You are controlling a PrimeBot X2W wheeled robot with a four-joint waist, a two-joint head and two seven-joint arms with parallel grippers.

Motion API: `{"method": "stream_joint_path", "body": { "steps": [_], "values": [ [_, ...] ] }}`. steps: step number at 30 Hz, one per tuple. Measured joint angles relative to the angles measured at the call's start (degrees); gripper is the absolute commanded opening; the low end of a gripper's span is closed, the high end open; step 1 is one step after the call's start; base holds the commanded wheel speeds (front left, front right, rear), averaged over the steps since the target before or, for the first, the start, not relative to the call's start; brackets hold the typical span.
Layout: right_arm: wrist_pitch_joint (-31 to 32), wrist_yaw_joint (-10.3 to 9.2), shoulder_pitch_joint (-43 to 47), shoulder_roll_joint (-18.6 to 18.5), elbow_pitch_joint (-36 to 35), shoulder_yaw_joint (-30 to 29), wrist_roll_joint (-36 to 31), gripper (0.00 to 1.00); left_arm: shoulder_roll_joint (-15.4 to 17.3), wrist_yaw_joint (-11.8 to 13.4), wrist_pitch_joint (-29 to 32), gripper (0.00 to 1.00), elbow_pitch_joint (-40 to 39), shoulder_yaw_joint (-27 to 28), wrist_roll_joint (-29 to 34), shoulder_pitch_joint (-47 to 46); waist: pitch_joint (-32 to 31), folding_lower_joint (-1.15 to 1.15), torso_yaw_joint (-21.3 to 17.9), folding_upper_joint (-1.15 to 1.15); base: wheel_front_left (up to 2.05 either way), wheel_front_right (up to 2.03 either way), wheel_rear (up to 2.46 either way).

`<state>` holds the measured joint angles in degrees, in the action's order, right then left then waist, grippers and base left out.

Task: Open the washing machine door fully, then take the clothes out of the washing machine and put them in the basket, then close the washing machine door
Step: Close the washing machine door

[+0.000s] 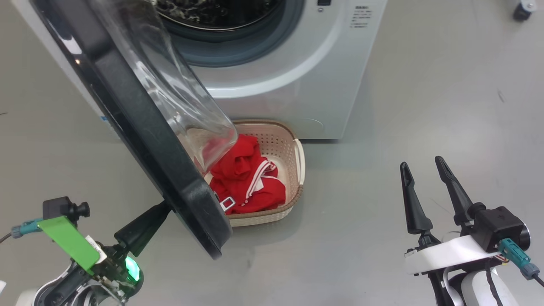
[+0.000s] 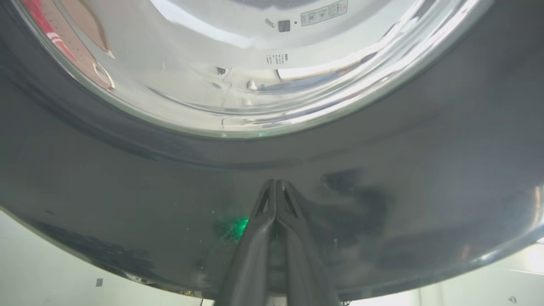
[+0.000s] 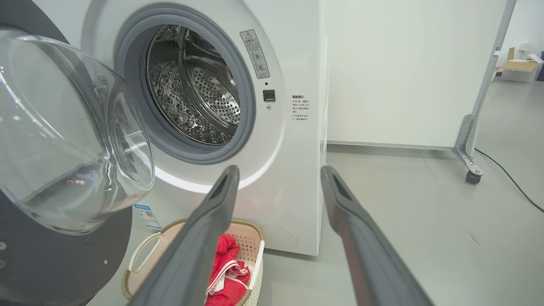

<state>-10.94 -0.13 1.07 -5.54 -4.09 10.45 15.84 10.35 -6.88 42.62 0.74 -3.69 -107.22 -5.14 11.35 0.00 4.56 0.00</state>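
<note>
Against the outer face of the washing machine door (image 1: 131,127), the left gripper (image 2: 276,189) is being held with its two fingers pressed tightly together, nothing between them. The tips are being set on the glossy black rim just below the window. By the look of things, the closing step is being set up. The clothes (image 1: 244,178) are being shown heaped in the basket (image 1: 276,146) on the floor at the foot of the washing machine (image 1: 289,76), and the perforated steel drum (image 3: 199,93) is looking bare as far as can be made out. The right gripper (image 1: 421,161) is being held well apart from everything, fingers spread and empty.

For a clean close, the push is best being applied near the rim's free edge and carried round the door's arc, so the tips are not slipping on that slick, hard plastic. The bulging clear bowl (image 3: 63,140) is needing to be seated squarely into the soft grey rubber ring (image 3: 247,106), with pressure probably being needed to the last for the latch to catch. Limp red fabric with white stripes is lying low inside the cream walls, so a snag is looking unlikely.
</note>
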Motion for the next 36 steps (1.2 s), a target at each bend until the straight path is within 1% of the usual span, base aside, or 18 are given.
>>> {"method": "stream_joint_path", "body": {
  "steps": [9, 12, 13, 14, 21, 24, 26, 31, 36],
  "values": [
    [-0.7, 0.03, -0.6, 0.2, 1.4, 0.2, 0.5, 1.0, -1.3, 0.0, -2.3, 0.0, 2.1, 0.2, 2.5, -2.4, 0.0, 0.0, -4.9, 0.0, 0.0, 0.0, 0.0],
    [-1.0, 0.04, -0.6, 0.3, 1.8, 0.5, 0.9, 1.0, -1.9, 0.0, -2.9, 0.0, 2.6, 0.2, 2.6, -3.4, 0.0, 0.0, -6.5, 0.0, 0.0, 0.0, 0.0],
    [-1.0, 0.04, -0.6, 0.3, 1.8, 0.5, 0.9, 1.0, -1.9, 0.0, -2.9, 0.0, 2.6, 0.2, 2.6, -3.4, 0.0, 0.0, -6.5, 0.0, 0.0, 0.0, 0.0],
    [-1.0, 0.07, -0.6, 0.3, 1.9, 0.8, 0.9, 1.0, -2.4, 0.0, -3.5, 0.0, 3.0, 0.3, 2.6, -4.5, 0.1, 0.0, -7.5, 0.0, 0.0, 0.0, 0.0],
    [-1.1, 0.56, -0.7, 0.5, 2.0, 1.3, 1.0, 1.0, -2.7, 0.0, -5.4, 0.0, 4.2, 0.8, 3.1, -7.4, 0.6, 0.0, -10.3, 0.0, 0.0, 0.0, 0.0],
    [-1.2, 0.56, -1.0, 0.6, 2.0, 1.4, 1.1, 1.0, -2.9, 0.0, -6.7, 0.0, 4.6, 1.7, 4.9, -9.6, 1.3, 0.0, -11.6, 0.0, 0.0, 0.0, 0.0],
    [-1.5, 0.58, -1.6, 0.7, 2.0, 1.4, 1.3, 1.0, -3.4, 0.0, -8.4, 0.0, 5.0, 3.3, 5.1, -12.3, 2.1, 0.0, -12.8, 0.0, 0.0, 0.0, 0.0],
    [-1.6, 0.67, -2.4, 1.0, 2.0, 1.6, 1.4, 1.0, -3.7, 0.0, -10.3, 0.0, 5.4, 5.2, 5.2, -16.1, 3.5, 0.0, -14.3, 0.0, 0.0, 0.0, 0.0],
    [-1.8, 1.19, -3.7, 1.3, 2.0, 1.9, 1.8, 1.0, -3.3, 0.0, -11.5, 0.0, 6.4, 5.5, 6.0, -20.1, 5.3, 0.0, -16.2, 0.0, 0.0, 0.0, 0.0]
  ]
}}
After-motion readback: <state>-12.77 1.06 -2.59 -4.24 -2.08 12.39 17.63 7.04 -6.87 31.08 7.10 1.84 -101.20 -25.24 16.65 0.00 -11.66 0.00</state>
